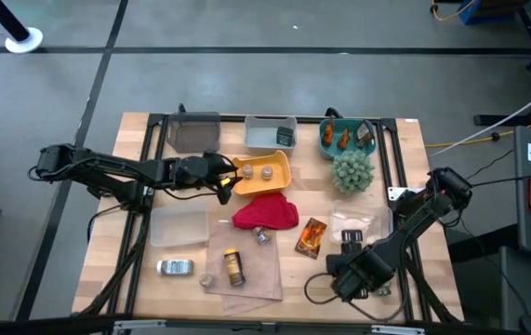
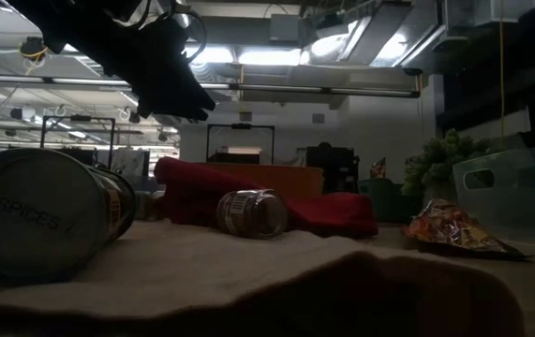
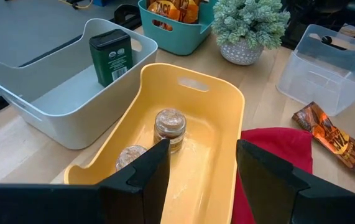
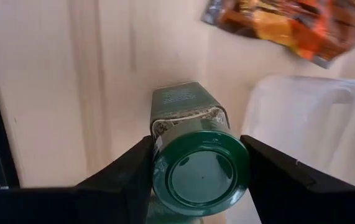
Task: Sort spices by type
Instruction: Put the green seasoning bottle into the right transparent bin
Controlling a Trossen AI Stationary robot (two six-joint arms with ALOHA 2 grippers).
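Fingers of the right gripper (image 4: pixel 196 171) stand on either side of a green-lidded jar (image 4: pixel 197 149) held above the wooden surface (image 1: pixel 135 270), their pads at the lid's edges. Below and beside that jar sit a clear plastic bin (image 4: pixel 308 118) and an orange-brown foil sachet (image 4: pixel 289 25).

Fingers of the left gripper (image 3: pixel 197 171) are apart and grip nothing, poised over the near rim of a yellow bin (image 3: pixel 227 112). Inside that bin are two tan-topped pots (image 3: pixel 169 126), one upright, the other nearer the fingers. Next to it, a pale grey bin (image 3: pixel 40 93) holds one dark tin (image 3: pixel 110 57). Behind, a teal bin (image 3: pixel 189 34) carries orange sachets, and a fuzzy green plant (image 3: pixel 248 22) in its pot stands just beside it.

A red cloth (image 1: pixel 265 212) lies bunched against the yellow bin, with a silver-capped jar (image 1: pixel 262 235) at its edge. On a tan mat (image 1: pixel 256 270) lie a yellow-capped brown bottle (image 1: pixel 234 266) and a small pot (image 1: pixel 207 279); a silver tin (image 1: pixel 176 268) lies just off it.
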